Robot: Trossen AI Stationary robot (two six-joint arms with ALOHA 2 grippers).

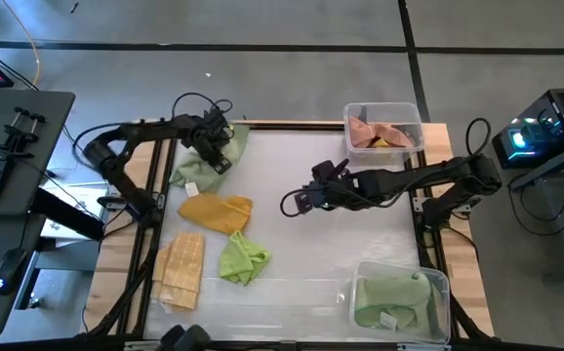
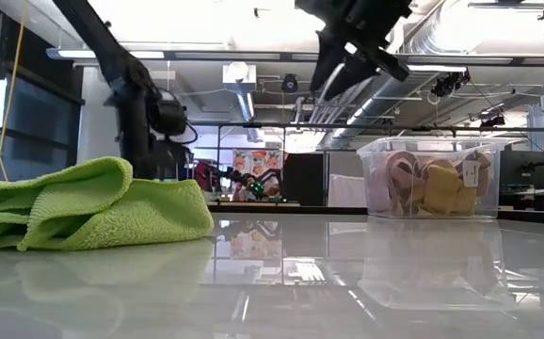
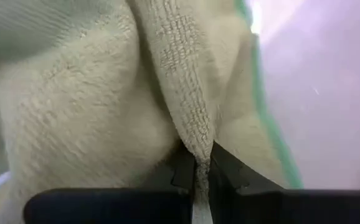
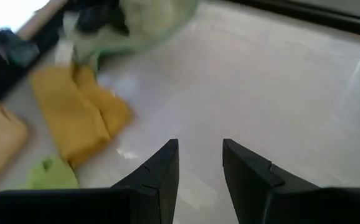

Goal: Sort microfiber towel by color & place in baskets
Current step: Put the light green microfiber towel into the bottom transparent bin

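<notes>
Towel [image 1: 207, 156], pale green at upper left, was pinched in the closed left hand [image 3: 195, 171] and wanted a clean lift toward the green basket [image 1: 399, 297], while the right hand [image 4: 198, 165] hung open mid-bench.

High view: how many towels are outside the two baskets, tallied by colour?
Green: 2, the pale green towel pinched in the left pincer and the bright green towel
Yellow: 1, the yellow towel
Tan: 1, the tan towel
Total: 4 towels outside the baskets; the right pincer hangs open over mid-table.
</notes>
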